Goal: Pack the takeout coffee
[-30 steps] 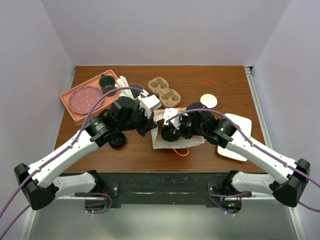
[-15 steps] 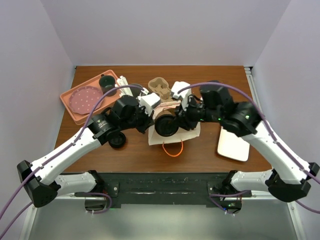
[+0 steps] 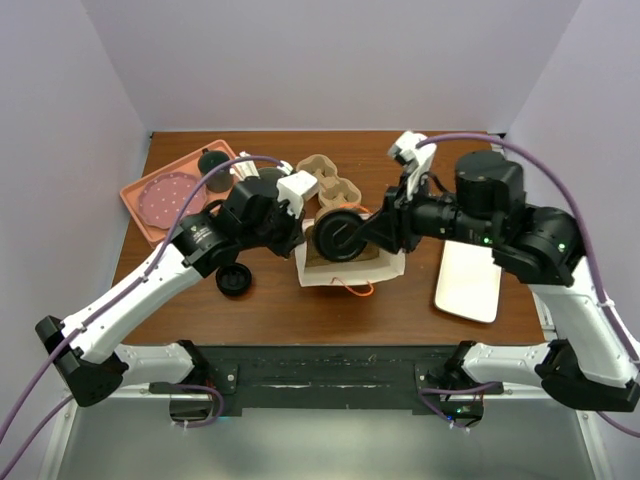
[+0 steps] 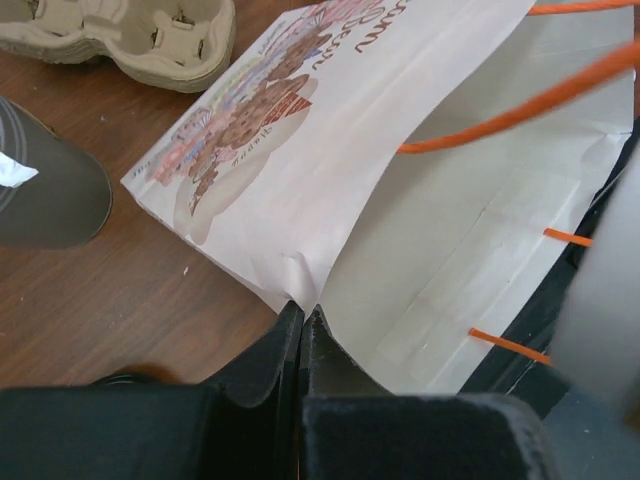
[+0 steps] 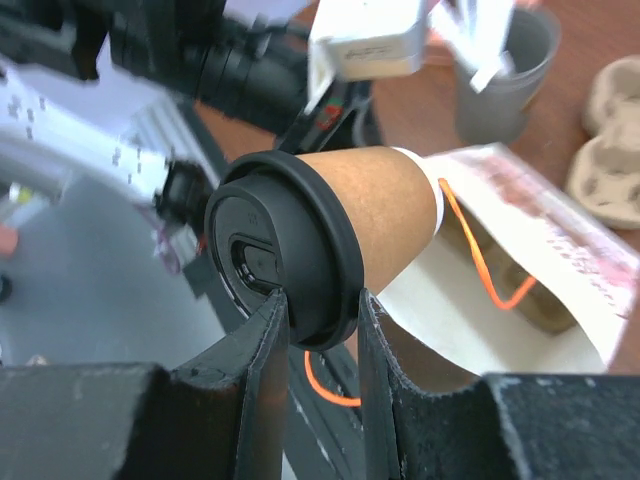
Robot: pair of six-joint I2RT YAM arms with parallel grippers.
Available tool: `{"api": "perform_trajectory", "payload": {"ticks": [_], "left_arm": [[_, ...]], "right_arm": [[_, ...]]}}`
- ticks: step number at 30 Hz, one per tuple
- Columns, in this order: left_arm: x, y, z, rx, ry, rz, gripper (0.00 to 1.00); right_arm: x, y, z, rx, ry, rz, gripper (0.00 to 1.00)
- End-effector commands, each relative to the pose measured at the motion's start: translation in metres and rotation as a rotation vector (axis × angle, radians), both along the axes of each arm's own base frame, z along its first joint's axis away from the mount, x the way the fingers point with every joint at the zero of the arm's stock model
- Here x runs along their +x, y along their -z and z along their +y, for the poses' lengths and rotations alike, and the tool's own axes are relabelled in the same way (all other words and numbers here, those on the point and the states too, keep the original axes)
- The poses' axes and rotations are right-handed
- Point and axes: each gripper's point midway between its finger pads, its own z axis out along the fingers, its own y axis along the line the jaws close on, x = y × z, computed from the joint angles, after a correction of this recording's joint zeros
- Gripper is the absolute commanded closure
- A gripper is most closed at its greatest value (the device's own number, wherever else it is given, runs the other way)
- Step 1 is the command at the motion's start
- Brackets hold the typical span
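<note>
1. The left gripper (image 4: 302, 318) is pinched shut on the bag's (image 4: 300, 170) edge. It should hold firm and lift a little so the mouth gapes wide.
2. The coffee (image 5: 345, 215) hangs tilted at the bag mouth, base toward the opening, not yet inside. I would right it before lowering, lest it leak.
3. The right gripper (image 5: 318, 305) clamps the lid (image 5: 265, 260) rim. That narrow hold may slip, so descend slowly and release only once the base is seated.

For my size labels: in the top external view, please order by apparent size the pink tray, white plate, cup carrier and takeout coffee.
1. pink tray
2. white plate, partly hidden
3. cup carrier and takeout coffee: alike; the coffee is held nearer the camera, so unranked.
</note>
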Motion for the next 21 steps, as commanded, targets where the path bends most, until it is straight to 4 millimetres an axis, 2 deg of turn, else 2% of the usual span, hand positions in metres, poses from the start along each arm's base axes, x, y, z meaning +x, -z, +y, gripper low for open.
{"api": "perform_trajectory", "payload": {"ticks": [1,3,5,8,11,12,15,17,19,20,21], "left_arm": [[-0.016,-0.024,0.003,-0.04,0.01,0.055,1.0],[-0.027,-0.024,0.002,-0.047,0.052,0.086,1.0],[-0.037,-0.02,0.007,-0.031,0.069,0.125,1.0],[-0.053,-0.022,0.011,-0.037,0.116,0.156,1.0],[-0.069,-0.019,0.015,-0.043,0.153,0.192,1.0],[-0.075,-0.012,0.019,-0.031,0.152,0.223,1.0],[-0.082,-0.013,0.023,-0.038,0.146,0.243,1.0],[-0.083,-0.021,0.024,-0.07,0.133,0.228,1.0],[-0.087,-0.026,0.023,-0.097,0.145,0.224,1.0],[-0.089,-0.026,0.023,-0.1,0.148,0.228,1.0],[-0.09,-0.025,0.025,-0.096,0.144,0.233,1.0]], "right_arm": [[0.029,-0.061,-0.034,0.135,0.294,-0.104,0.94],[0.045,-0.069,-0.037,0.139,0.372,-0.119,0.95],[0.061,-0.073,-0.049,0.132,0.493,-0.128,0.96],[0.083,-0.06,-0.049,0.094,0.61,-0.089,0.97],[0.093,-0.054,-0.043,0.124,0.669,-0.052,0.98],[0.096,-0.057,-0.041,0.144,0.669,-0.059,0.98],[0.106,-0.061,-0.037,0.169,0.697,-0.069,0.97],[0.116,-0.039,-0.037,0.095,0.742,-0.035,0.92],[0.126,-0.021,-0.037,0.057,0.752,-0.007,0.92],[0.131,-0.003,-0.036,0.022,0.757,0.013,0.92],[0.134,0.006,-0.03,0.023,0.724,0.037,0.92]]}}
